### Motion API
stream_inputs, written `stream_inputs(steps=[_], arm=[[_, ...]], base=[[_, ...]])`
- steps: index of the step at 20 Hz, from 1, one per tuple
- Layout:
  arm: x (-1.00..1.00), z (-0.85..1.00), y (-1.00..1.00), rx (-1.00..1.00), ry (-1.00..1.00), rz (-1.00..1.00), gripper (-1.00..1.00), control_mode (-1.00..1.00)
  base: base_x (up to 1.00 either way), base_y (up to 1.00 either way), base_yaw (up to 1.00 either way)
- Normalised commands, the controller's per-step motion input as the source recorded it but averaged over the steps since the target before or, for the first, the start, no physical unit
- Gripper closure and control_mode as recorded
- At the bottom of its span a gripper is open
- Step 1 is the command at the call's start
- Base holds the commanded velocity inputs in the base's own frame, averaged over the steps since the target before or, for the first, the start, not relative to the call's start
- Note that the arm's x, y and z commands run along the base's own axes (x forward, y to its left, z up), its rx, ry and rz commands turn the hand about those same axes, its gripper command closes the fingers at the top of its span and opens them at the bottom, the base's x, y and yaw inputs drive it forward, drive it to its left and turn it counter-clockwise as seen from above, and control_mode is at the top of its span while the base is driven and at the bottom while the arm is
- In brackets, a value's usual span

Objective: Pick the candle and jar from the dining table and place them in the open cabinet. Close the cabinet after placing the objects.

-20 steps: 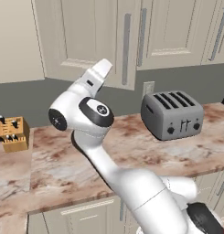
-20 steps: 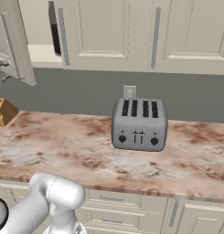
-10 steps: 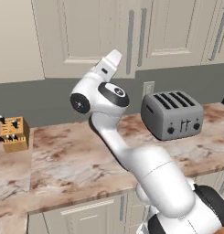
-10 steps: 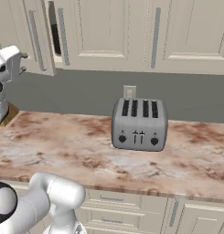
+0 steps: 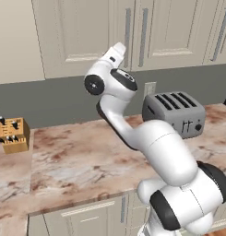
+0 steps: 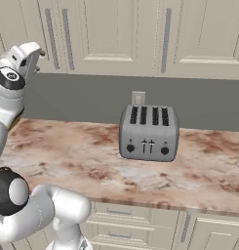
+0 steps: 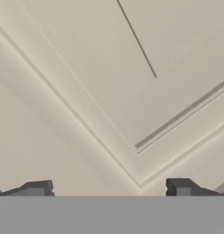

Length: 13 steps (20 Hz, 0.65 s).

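Arm raised, tool (image 7: 106,188) wide open

arm (image 5: 156,147): glossy white rounded links | joints: black bands, dark round caps | pincer (image 7: 109,188): dark grey tips

A toaster (image 5: 175,112) stands on the counter (image 5: 73,161) at centre right of the left base view, before a wall outlet (image 5: 150,87). A knife block (image 5: 13,134) sits on the table at the far left edge. The cabinet (image 5: 86,32) doors span the upper frame above the counter, behind the raised arm (image 5: 133,133).
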Motion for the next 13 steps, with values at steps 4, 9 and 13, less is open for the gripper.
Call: stream_inputs(steps=[4,9,13], arm=[[0.86,0.00,-0.31,0.03,0.13,0.06,-1.00,-1.00],[0.80,-0.01,-0.29,0.03,0.12,0.06,-1.00,-1.00],[0.69,-0.04,-0.24,0.02,0.11,0.05,-1.00,-1.00]], base=[[0.00,0.00,0.00],[0.00,0.00,0.00],[0.00,0.00,0.00]])
